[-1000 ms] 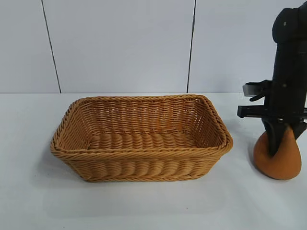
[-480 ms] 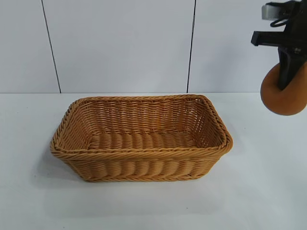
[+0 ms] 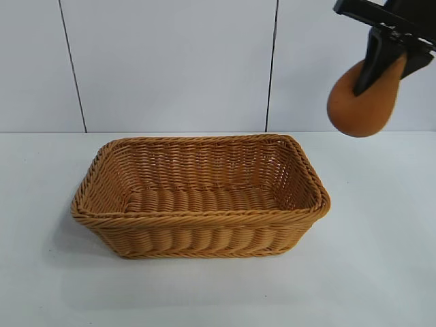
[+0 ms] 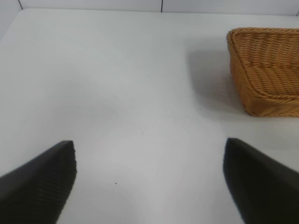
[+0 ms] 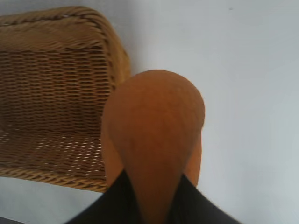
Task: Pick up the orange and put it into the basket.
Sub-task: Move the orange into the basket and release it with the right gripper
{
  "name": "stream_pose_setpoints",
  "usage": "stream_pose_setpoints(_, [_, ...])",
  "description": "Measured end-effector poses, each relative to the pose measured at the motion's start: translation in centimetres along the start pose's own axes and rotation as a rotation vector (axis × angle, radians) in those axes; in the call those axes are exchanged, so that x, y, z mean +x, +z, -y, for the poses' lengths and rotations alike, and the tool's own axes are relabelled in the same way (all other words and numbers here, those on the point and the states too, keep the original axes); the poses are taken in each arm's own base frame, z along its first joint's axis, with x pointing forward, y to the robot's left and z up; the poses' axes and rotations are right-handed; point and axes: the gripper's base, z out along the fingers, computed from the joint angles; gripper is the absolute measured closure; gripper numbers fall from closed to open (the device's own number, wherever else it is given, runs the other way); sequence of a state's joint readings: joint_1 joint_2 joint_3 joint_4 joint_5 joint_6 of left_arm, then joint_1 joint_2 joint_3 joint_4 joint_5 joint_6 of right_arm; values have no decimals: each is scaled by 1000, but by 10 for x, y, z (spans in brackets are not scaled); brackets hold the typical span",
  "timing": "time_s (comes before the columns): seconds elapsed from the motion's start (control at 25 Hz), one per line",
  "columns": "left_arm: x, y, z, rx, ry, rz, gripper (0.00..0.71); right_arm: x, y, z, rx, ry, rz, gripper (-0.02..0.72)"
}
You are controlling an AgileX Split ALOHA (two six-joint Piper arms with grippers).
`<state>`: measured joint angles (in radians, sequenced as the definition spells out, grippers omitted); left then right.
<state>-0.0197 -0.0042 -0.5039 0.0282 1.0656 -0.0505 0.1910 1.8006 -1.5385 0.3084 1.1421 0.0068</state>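
The orange [image 3: 361, 102] hangs high in the air at the upper right, above and to the right of the basket [image 3: 204, 218], with my right gripper [image 3: 381, 65] shut on its top. In the right wrist view the orange [image 5: 154, 126] is pinched between the black fingers [image 5: 117, 200], and the basket's corner [image 5: 112, 51] lies below and to one side. The tan wicker basket stands empty in the middle of the white table. My left gripper [image 4: 149, 177] is out of the exterior view; its own view shows it open over bare table, with the basket's end [image 4: 266, 88] farther off.
The white table [image 3: 368, 272] runs all round the basket. A pale panelled wall [image 3: 170, 61] closes the back.
My right gripper has lifted the orange off the table at the right, raised it high, then carried it leftward toward the basket. The basket and left gripper have not moved.
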Motion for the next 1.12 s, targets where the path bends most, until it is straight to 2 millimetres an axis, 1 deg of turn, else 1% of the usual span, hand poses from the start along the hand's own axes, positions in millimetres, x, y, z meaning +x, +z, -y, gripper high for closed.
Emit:
stream_pose_setpoints(0.08, [0,0,0,0,0,0,98,1,6,-22,-19,-53,25,662])
stream_pose_setpoints(0.2, [0,0,0,0,0,0,98,7,14,-60,-55,-128,61,662])
stream_pose_setpoints(0.24, [0,0,0,0,0,0,98,7,14,-60,-55,-128,61,662])
stream_pose_setpoints(0.36, [0,0,0,0,0,0,98,18,22,-100,-94,-212,93,662])
stream_pose_setpoints(0.4, [0,0,0,0,0,0,98,20,24,-109,-101,-231,106,662])
stream_pose_setpoints(0.44, [0,0,0,0,0,0,98,26,31,-124,-106,-259,115,662])
stream_pose_setpoints(0.52, [0,0,0,0,0,0,98,28,39,-129,-91,-268,105,662])
stream_pose_setpoints(0.6, [0,0,0,0,0,0,98,28,49,-129,-69,-271,95,662])
stream_pose_setpoints(0.68, [0,0,0,0,0,0,98,25,63,-126,-48,-269,80,662])
stream_pose_setpoints(0.76, [0,0,0,0,0,0,98,23,79,-123,-31,-266,65,662])
stream_pose_setpoints(0.88, [0,0,0,0,0,0,98,20,111,-119,-21,-246,35,662])
stream_pose_setpoints(1.0, [0,0,0,0,0,0,98,22,143,-114,-20,-211,-15,662])
stream_pose_setpoints(1.12, [0,0,0,0,0,0,98,25,163,-109,-7,-220,-56,662])
